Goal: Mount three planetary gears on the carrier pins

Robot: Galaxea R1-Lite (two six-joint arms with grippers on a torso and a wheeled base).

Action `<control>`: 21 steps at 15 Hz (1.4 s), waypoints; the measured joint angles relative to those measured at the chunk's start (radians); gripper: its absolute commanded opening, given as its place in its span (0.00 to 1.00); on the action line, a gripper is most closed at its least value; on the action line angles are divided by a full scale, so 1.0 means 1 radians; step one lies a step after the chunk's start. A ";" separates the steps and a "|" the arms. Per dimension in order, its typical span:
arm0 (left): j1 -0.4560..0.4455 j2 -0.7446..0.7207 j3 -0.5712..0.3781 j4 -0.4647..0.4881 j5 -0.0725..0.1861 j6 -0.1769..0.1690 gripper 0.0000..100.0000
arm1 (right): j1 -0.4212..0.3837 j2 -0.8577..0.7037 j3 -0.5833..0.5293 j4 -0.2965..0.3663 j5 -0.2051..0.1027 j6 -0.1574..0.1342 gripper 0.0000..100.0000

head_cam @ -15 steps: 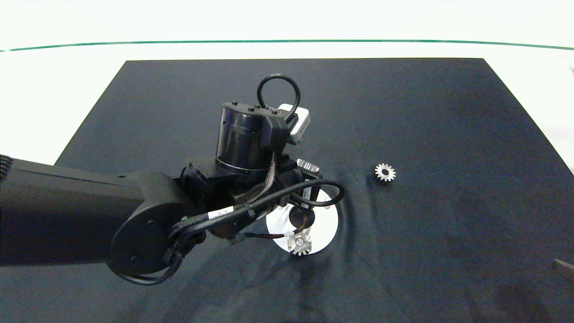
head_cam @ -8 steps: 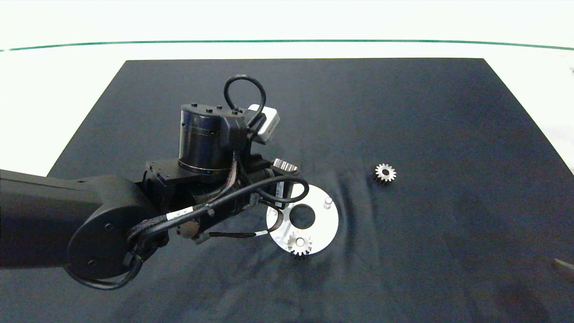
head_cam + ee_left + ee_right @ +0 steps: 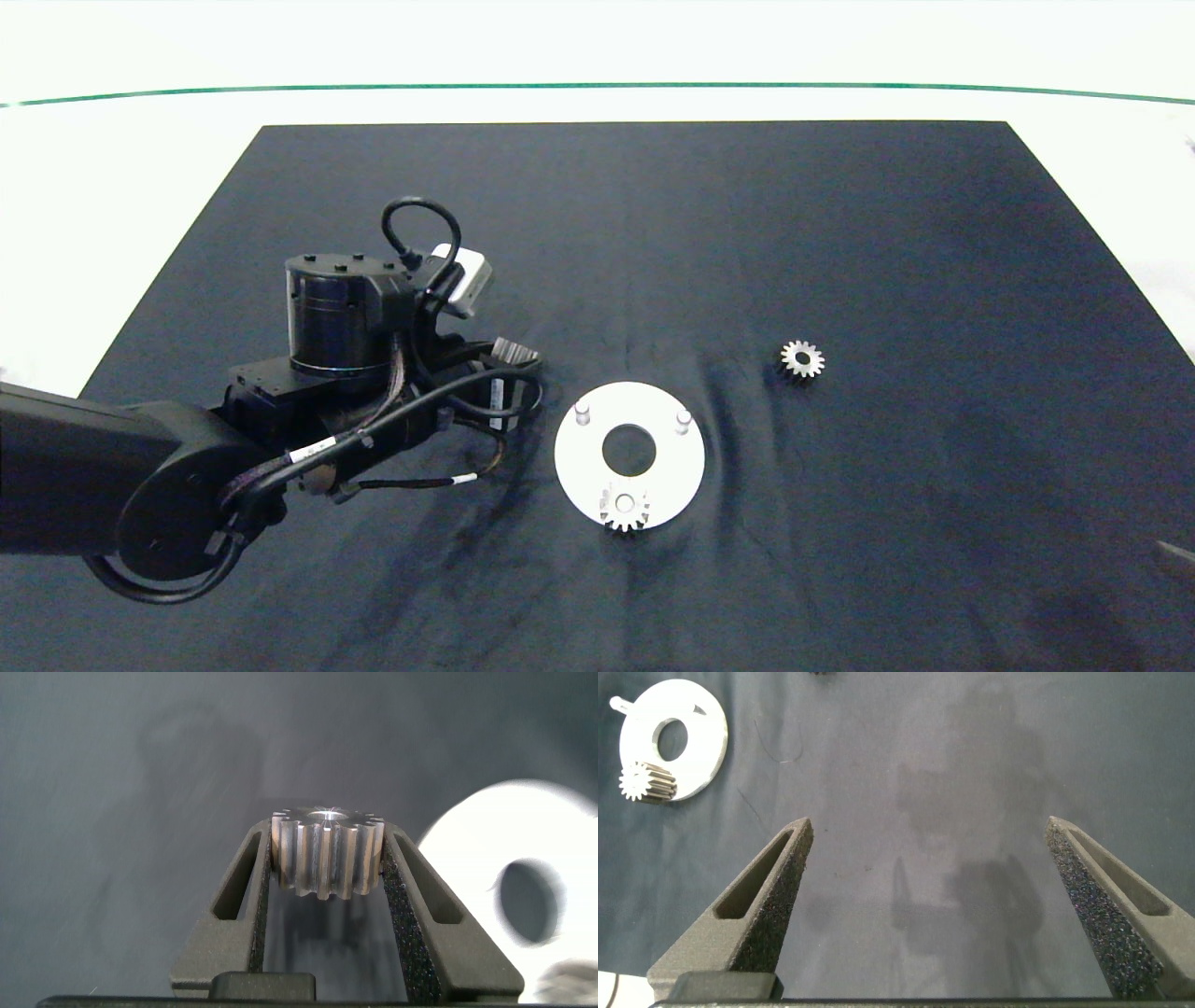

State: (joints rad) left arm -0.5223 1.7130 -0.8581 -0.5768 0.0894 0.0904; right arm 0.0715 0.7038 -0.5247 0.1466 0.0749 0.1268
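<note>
We have one planetary gear seated (image 3: 624, 510) on the pin at the lower edge of the white carrier disc (image 3: 672, 462), which lies just below the centre of the head view on the black mat (image 3: 840, 233). The other two carrier pins, the left one (image 3: 583, 411) and the right one (image 3: 682, 420), stand bare along the disc's upper edge, so we judge the task about one third done.

Our left gripper (image 3: 327, 873) sits left of the disc in the head view, clear of it, with its fingers closed onto a second gear (image 3: 327, 854), gripped across its toothed rim between the foam pads. In the left wrist view the disc shows at the right edge, beside the gripper and not under it, so this gear is not lined up over a pin.

The third gear (image 3: 801, 358) lies loose on the mat to the right of the disc, well apart from it.

Our right gripper (image 3: 924, 859) hangs over bare mat with its fingers spread wide and nothing between them; the disc appears in the upper left corner of its view.

What remains, as we see it: seat the held gear on a free pin, then fetch and mount the loose one.
</note>
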 measured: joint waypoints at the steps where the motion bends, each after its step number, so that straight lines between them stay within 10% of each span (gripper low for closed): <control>1: 0.016 -0.001 0.018 0.000 -0.001 0.020 0.22 | 0.000 0.000 0.000 0.000 0.000 0.000 1.00; 12: 0.034 -0.010 0.111 0.053 0.006 0.198 0.22 | 0.001 -0.001 -0.008 -0.001 0.000 -0.001 1.00; 21: 0.029 -0.025 -0.017 0.234 0.008 0.204 0.22 | 0.002 -0.001 -0.006 -0.001 0.001 0.000 1.00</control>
State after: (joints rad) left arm -0.4934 1.6877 -0.8749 -0.3423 0.0974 0.2943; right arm 0.0734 0.7028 -0.5306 0.1457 0.0760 0.1268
